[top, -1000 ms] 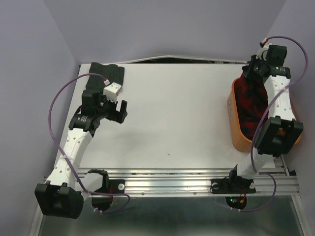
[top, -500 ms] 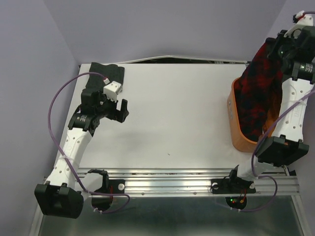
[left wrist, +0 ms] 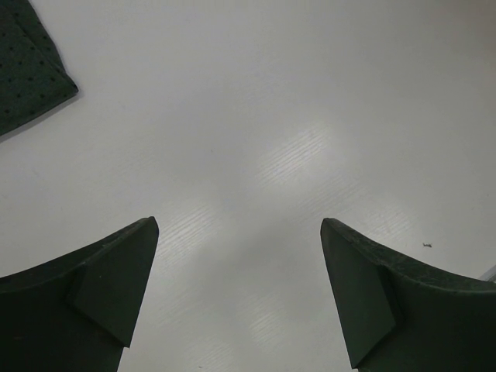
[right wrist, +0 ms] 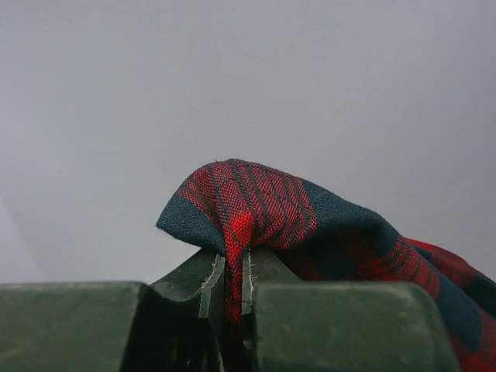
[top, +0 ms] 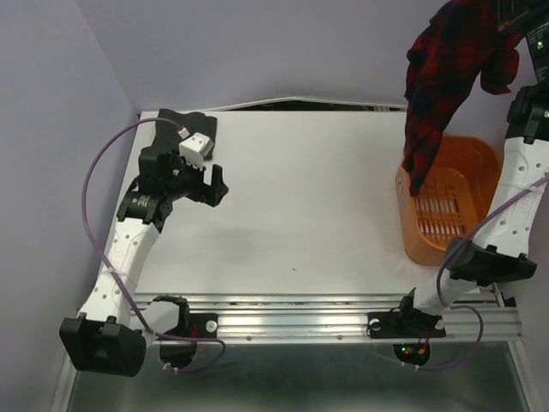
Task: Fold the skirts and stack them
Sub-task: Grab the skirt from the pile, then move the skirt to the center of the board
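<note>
High up on the right side, my right gripper (right wrist: 232, 271) is pinched tight on the red-and-black plaid skirt (top: 446, 77). From the wrist camera I see a fold of the cloth squeezed between the two fingers (right wrist: 186, 298), with a bump of cloth sticking up above them. The skirt hangs down long and loose in the air from that one spot. Its low end dangles over the orange basket (top: 407, 219), near the basket's left wall, and I cannot tell if it touches it. The basket sits at the right edge of the white table (top: 326, 197), and I can see its slatted bottom.

Over on the left, my left gripper (left wrist: 238, 225) is spread wide and holds nothing. It hovers above bare table. The dark grey skirt (top: 184, 123) with small dots lies at the far left corner of the table, just behind that gripper. One corner of it shows at the top left of the left wrist view.
</note>
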### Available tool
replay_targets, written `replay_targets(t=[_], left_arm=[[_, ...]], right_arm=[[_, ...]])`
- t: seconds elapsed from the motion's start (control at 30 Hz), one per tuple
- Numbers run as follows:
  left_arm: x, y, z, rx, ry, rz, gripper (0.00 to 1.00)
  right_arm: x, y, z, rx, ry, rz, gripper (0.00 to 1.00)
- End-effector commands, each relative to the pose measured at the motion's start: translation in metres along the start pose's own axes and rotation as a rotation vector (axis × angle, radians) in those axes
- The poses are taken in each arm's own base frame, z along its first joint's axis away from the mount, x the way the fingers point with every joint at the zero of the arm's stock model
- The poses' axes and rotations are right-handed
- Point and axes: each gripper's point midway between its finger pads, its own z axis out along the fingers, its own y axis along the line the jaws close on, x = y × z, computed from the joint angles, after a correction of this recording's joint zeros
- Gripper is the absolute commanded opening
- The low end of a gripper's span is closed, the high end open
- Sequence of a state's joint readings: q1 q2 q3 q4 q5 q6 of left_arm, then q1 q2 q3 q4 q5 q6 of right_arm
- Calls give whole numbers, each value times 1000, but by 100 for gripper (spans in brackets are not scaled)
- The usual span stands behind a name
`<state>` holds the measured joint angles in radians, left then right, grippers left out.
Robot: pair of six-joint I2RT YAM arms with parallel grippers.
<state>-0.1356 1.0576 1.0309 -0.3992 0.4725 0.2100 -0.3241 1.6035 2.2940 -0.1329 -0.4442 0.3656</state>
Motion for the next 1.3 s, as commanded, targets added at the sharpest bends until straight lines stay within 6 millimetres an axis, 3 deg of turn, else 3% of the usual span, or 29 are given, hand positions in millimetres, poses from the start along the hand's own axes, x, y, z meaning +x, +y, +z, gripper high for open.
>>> replay_targets(t=[0.0, 0.07, 0.1, 0.17, 0.2, 0.23, 0.27, 0.33, 0.37, 0.47, 0.5, 0.6, 0.63, 0.7, 0.73, 0.77, 0.8, 0.87, 0.93, 0.97, 1.03, 1.13, 1.2, 1.27], left_arm=[[-35, 6, -7, -35, -91, -6, 97], [-41, 13, -9, -44, -106, -43, 96], [-47, 15, -12, -47, -121, -57, 95], [-53, 18, -15, -29, -141, -87, 95], [-56, 25, -18, -38, -157, -114, 95], [-62, 24, -21, -29, -174, -116, 95], [-66, 25, -23, -24, -186, -125, 95], [-76, 33, -33, -42, -222, -144, 95], [-80, 34, -37, -32, -236, -147, 95], [-82, 36, -41, -21, -244, -142, 95], [-81, 36, -41, -10, -240, -138, 95], [-74, 42, -45, -13, -229, -110, 93], [-67, 44, -43, -13, -219, -110, 93], [-59, 47, -45, -11, -214, -82, 94], [-51, 47, -43, -2, -197, -74, 94], [-46, 46, -43, 6, -183, -59, 95], [-36, 41, -41, 38, -152, -19, 95], [-26, 36, -40, 74, -124, 15, 94], [-13, 29, -44, 102, -99, 105, 92], [-9, 26, -45, 115, -93, 157, 92], [1, 20, -47, 128, -89, 198, 92], [-4, 24, -54, 66, -122, 202, 91], [-17, 46, -58, -46, -162, 167, 89], [-25, 69, -66, -127, -199, 61, 89]], right_arm=[[-74, 81, 1, -348, -255, 87, 1], [-75, 99, 7, -417, -274, 117, 1], [-71, 124, 8, -476, -273, 146, 1], [-60, 154, 9, -541, -268, 118, 1], [-51, 170, 9, -575, -251, 128, 1], [-42, 201, 6, -640, -250, 127, 1], [-18, 213, 9, -651, -190, 151, 1], [3, 239, 5, -686, -138, 169, 1], [36, 259, 3, -708, -65, 185, 1], [96, 282, -4, -720, 46, 172, 1], [136, 298, -15, -733, 132, 191, 1], [203, 330, -42, -782, 266, 193, 1], [250, 335, -58, -778, 369, 199, 1], [300, 347, -80, -791, 459, 186, 1], [337, 361, -106, -818, 546, 192, 1], [365, 368, -119, -825, 611, 198, 1], [382, 385, -139, -866, 660, 208, 1], [422, 401, -169, -905, 782, 204, 1], [433, 422, -191, -954, 834, 218, 1], [437, 432, -193, -975, 841, 227, 1], [433, 446, -194, -1000, 831, 234, 1], [419, 473, -195, -1053, 804, 265, 1], [407, 483, -189, -1043, 797, 305, 1], [404, 479, -177, -994, 778, 280, 1]])
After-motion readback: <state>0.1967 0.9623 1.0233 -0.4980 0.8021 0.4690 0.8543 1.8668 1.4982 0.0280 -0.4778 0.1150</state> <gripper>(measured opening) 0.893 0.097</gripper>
